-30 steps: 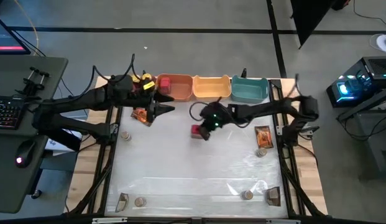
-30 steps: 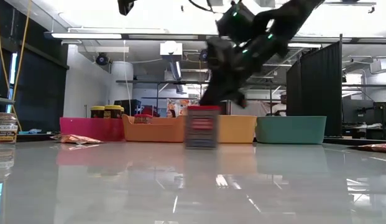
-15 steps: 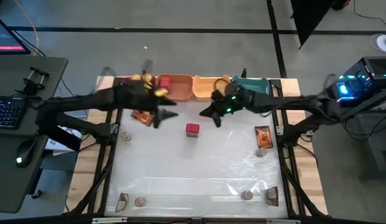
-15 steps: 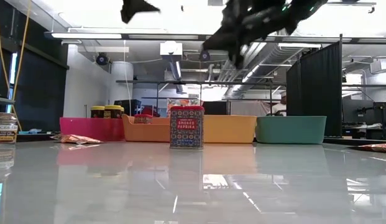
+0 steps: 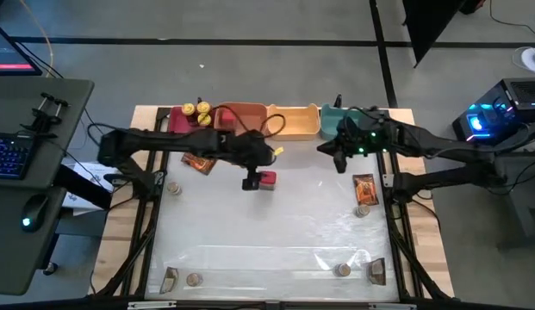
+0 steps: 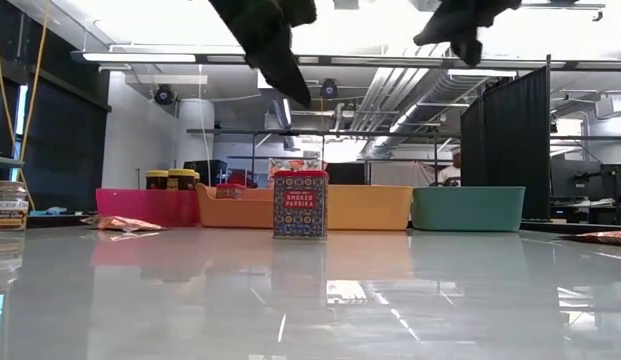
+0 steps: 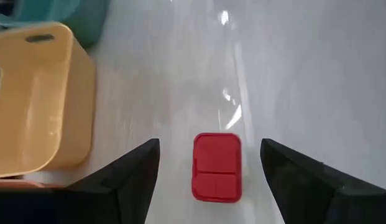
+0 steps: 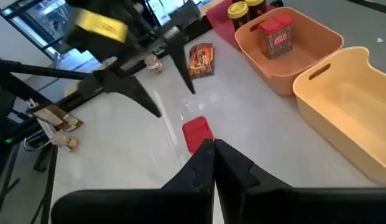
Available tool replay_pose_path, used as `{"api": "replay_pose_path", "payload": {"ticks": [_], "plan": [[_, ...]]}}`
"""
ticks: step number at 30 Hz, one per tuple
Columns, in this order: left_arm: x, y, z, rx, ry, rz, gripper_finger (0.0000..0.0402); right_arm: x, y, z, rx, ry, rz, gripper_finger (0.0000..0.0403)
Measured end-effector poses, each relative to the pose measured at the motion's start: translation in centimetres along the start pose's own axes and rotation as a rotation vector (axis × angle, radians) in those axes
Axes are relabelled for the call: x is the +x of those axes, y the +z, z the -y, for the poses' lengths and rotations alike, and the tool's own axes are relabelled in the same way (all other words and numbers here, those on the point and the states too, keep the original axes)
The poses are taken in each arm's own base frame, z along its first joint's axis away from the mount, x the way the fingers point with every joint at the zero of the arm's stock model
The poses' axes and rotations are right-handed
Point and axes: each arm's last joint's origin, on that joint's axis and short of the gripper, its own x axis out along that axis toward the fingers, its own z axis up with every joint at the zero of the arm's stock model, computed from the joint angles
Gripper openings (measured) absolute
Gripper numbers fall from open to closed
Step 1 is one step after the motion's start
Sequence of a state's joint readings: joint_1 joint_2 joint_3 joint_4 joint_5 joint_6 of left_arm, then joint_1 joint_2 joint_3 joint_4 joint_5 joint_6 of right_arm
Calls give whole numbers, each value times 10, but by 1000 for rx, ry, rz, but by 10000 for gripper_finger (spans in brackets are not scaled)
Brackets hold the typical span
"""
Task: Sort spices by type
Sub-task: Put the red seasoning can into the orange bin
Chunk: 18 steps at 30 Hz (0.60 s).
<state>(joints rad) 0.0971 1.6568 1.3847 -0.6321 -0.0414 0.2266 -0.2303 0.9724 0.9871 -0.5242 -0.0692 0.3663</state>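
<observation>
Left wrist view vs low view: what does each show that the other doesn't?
Only the left wrist view: the red box's plain red lid from above, sitting between the left gripper's open fingers, which are above it and not touching.

Only the low view: the box's printed front, the pink bin holding yellow-lidded jars, the orange bin, and the room behind.

Both: the red box upright on the table, the yellow bin and the teal bin.

Two dark arms, yellow label, green light, black cables
</observation>
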Motion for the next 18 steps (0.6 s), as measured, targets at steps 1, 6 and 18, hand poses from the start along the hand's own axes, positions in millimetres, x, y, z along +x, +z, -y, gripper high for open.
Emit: {"api": "replay_pose_path", "payload": {"ticks": [1,6,18], "plan": [[5,1,0,13,-8,-29,271,-1,-1,0,-1,-8,-8,0],[27,10,-7,7,-27,-139,288,-2,-7,-2,-6,-15,-55,0],[58,6,-6,73,-14,-227,294,3,-16,2,-10,-52,-151,0]]}}
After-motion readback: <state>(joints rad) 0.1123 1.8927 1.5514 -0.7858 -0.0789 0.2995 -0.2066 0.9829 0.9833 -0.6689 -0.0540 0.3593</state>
